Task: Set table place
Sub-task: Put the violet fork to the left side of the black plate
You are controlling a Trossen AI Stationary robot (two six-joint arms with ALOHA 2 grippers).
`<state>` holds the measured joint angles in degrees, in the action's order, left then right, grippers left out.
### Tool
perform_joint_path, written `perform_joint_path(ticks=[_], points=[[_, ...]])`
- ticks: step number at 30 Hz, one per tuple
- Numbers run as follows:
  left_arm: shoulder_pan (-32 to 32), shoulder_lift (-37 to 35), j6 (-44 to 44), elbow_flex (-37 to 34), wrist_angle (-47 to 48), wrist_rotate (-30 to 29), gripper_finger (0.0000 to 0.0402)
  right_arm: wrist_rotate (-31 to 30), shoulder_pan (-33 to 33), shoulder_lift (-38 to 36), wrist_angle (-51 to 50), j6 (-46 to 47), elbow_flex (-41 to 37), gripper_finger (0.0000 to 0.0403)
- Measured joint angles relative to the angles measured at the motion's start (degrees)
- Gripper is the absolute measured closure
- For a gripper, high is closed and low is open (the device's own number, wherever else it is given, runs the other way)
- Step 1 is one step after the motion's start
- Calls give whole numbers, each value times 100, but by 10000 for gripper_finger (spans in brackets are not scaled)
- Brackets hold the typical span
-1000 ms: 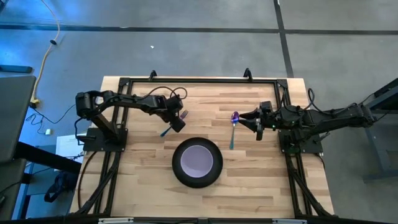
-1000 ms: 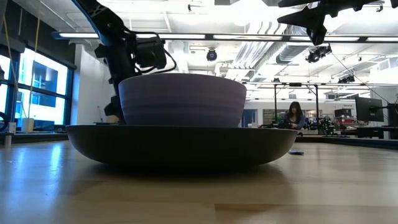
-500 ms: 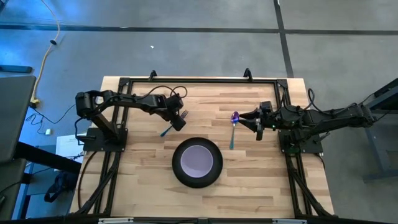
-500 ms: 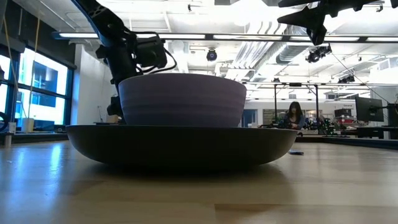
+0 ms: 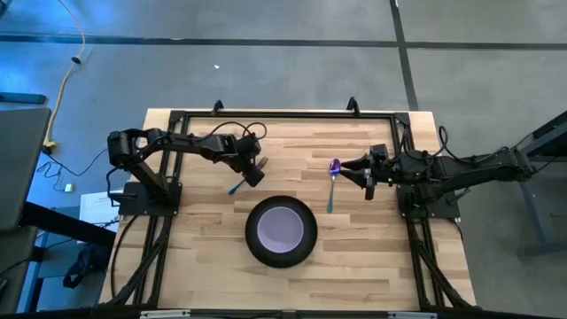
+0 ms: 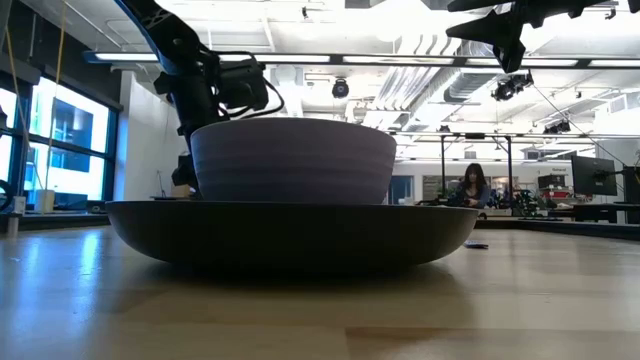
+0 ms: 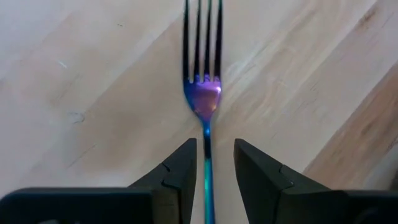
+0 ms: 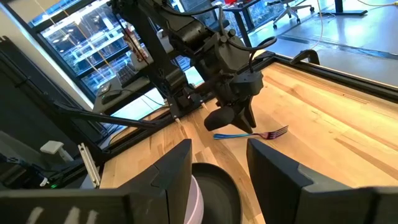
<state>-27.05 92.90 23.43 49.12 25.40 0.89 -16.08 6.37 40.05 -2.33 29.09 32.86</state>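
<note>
Overhead, the large rectangular table of light wood planks (image 5: 354,257), edged by a black metal rail frame, carries all pieces of the place setting. The round black plate (image 5: 257,241) lies near the table's middle, with the smaller lavender bowl (image 5: 281,229) standing inside it; from table height the bowl (image 6: 292,160) rises above the plate's dark rim (image 6: 290,232). The purple-and-teal fork (image 5: 241,181) lies flat on the wood to the left of the plate and apart from it, its tines pointing toward the far edge. The purple-and-teal spoon (image 5: 333,182) lies flat to the right of the plate, also apart from it, its bowl end toward the far edge.

The left hand (image 5: 254,174) is low over the fork; its wrist camera shows the two dark fingers (image 7: 175,177) parted, one on each side of the fork's slim teal handle (image 7: 206,149), not pressed against it. The right hand (image 5: 361,168) is high above the table, off to the side of the spoon away from the fork, its fingers (image 8: 171,168) spread and holding nothing. The right wrist camera looks across the table at the left hand (image 8: 229,117) over the fork (image 8: 252,134).

A seated person (image 6: 470,187) shows in the room behind.
</note>
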Motion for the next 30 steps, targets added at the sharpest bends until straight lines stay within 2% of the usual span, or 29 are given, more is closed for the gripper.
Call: perform_joint_path(ticks=[12,21,30], points=[[4,246,-177,44,92,55,307,-2,-2,-2,0,19,0,256],[2,343,-357,438,161,-38,307,-4,-2,-2,20,-1,0,256],[4,708,-571,772,755,-49,307,-4,-4,-2,20,-64,0,256]])
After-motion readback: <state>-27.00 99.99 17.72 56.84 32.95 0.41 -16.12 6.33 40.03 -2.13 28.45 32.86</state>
